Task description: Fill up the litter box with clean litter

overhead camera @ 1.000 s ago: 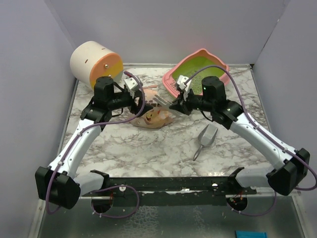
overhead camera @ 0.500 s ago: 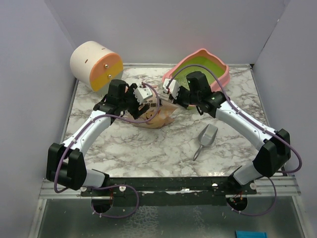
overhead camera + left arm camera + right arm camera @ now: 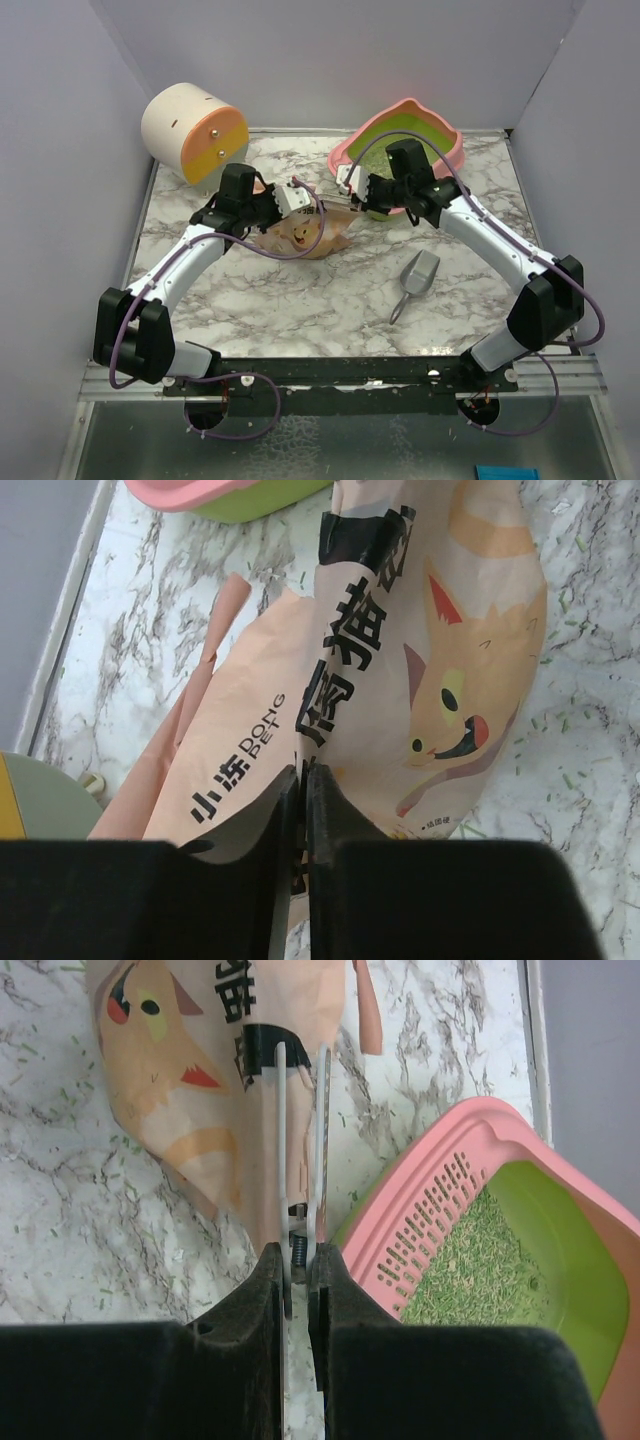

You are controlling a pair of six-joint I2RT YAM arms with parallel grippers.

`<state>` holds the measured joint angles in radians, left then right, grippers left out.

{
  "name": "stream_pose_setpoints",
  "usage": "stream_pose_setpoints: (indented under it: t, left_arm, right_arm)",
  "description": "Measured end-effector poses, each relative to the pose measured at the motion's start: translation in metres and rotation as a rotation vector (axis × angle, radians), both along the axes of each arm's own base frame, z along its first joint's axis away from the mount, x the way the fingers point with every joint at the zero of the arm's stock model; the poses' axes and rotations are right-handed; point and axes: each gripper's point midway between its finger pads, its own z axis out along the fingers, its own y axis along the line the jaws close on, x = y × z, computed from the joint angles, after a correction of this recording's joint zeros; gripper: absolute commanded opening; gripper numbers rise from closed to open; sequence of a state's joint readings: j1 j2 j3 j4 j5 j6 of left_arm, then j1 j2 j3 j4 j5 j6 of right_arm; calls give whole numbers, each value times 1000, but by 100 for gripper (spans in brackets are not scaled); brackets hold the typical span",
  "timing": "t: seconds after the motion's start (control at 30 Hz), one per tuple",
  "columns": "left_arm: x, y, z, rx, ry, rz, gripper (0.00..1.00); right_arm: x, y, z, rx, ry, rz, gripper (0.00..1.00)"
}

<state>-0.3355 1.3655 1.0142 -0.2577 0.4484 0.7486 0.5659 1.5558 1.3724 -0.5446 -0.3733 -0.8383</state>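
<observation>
One peach bag (image 3: pixel 312 236) with a cartoon cat face is being pinched at its edge by the left gripper (image 3: pixel 303 785), whose two fingers are being pressed almost together on it, while one thin two-armed bag clip (image 3: pixel 280 1140) is being clamped between the nearly closed fingers of the right gripper (image 3: pixel 297 1262). One litter box (image 3: pixel 480 1135) is being shown at the back right of the table (image 3: pixel 300 300), just beside that gripper, with the litter (image 3: pixel 470 1260) lying inside it; one grey scoop (image 3: pixel 418 272) and one cream-and-orange cylinder (image 3: pixel 190 125) are being left untouched.
</observation>
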Motion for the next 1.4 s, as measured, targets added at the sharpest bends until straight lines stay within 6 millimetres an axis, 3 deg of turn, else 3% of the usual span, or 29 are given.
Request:
stream_pose_setpoints:
  t: [0.13, 0.6, 1.2, 1.4]
  left_arm:
    - [-2, 0, -5, 12, 1, -14, 0]
    - [-11, -5, 2, -33, 20, -34, 0]
    - [-23, -9, 6, -67, 40, -45, 0]
    - [-25, -11, 5, -75, 46, -49, 0]
  right_arm:
    - [0, -7, -4, -4, 19, 24, 1]
    - [-11, 13, -29, 26, 112, 139, 1]
    - [-2, 37, -14, 77, 118, 196, 1]
    - [-7, 49, -28, 81, 160, 235, 1]
